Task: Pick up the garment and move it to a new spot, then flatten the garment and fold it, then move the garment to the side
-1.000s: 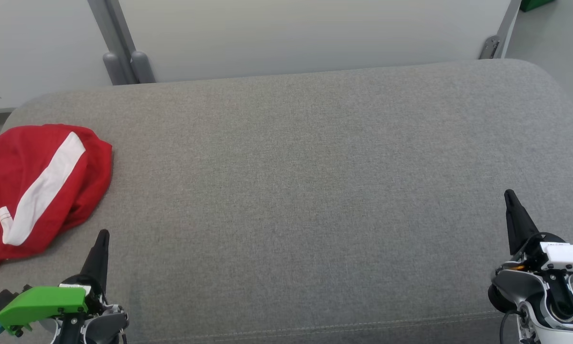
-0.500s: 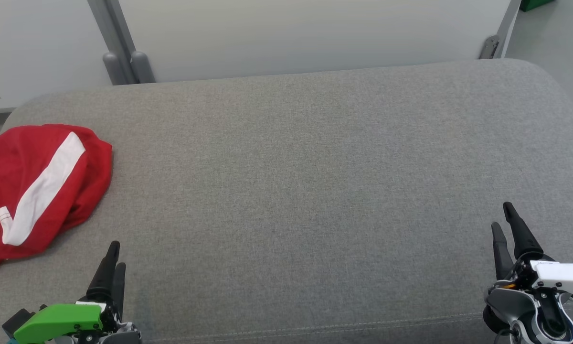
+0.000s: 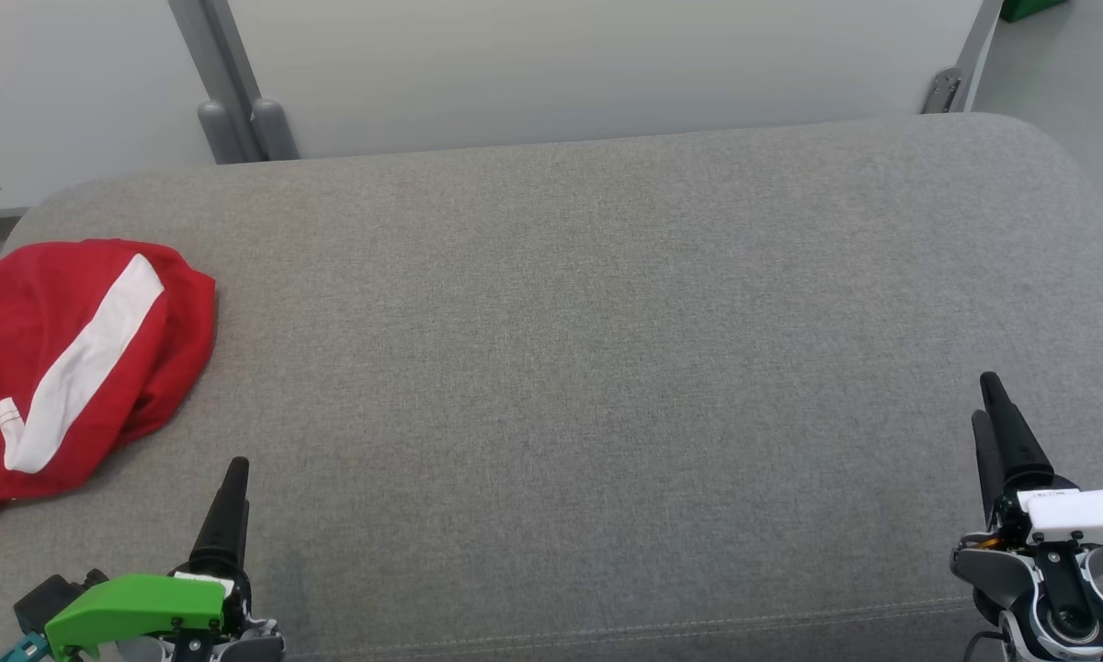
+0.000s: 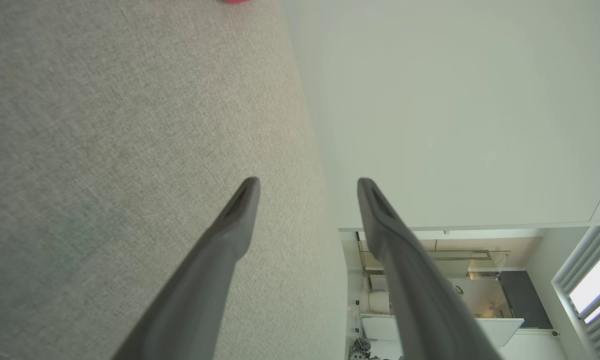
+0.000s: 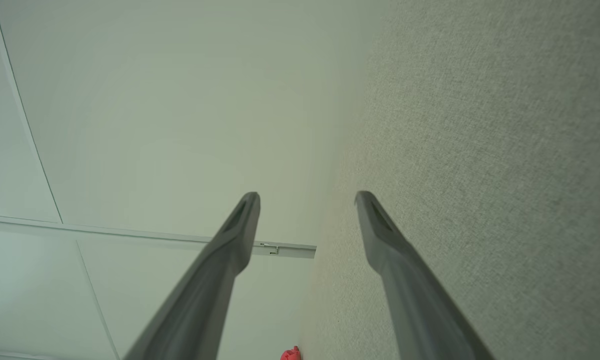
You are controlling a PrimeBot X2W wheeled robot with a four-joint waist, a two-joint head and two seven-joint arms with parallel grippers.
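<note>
The garment (image 3: pixel 73 359), red with a broad white stripe, lies crumpled in a heap at the left edge of the grey upholstered seat (image 3: pixel 588 322). The left gripper (image 3: pixel 232 487) is at the seat's near left corner, close to the garment's near side but apart from it, pointing towards the far edge. In the left wrist view its fingers (image 4: pixel 230 225) are spread, with nothing between them. The right gripper (image 3: pixel 983 400) is at the near right corner, well apart from the garment. Its fingers (image 5: pixel 230 235) are likewise spread and hold nothing. Beyond the far edge stands a pale wall panel (image 3: pixel 588 64) with a grey post (image 3: pixel 207 64).
</note>
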